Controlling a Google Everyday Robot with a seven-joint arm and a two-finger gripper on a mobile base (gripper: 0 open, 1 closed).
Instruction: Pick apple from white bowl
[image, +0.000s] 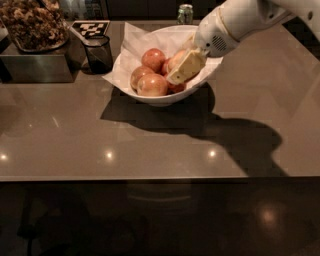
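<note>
The white bowl (150, 100), lined with white paper, stands on the brown counter at centre back and holds several apples. The largest apple (152, 85), yellow-orange with a red blush, lies at the bowl's front. Other apples lie behind it (153, 58) and to its left (139, 75). A dark red one (177, 88) lies at the right. My gripper (184, 68) reaches in from the upper right and sits inside the bowl on its right side. It holds another apple (173, 59), right of the largest apple, and partly hides the apples there.
A small dark glass cup (98, 54) stands just left of the bowl. A metal tray with a heap of brown snacks (32, 25) is at the back left, beside a black-and-white marker card (90, 28). A green can (185, 13) stands behind the bowl.
</note>
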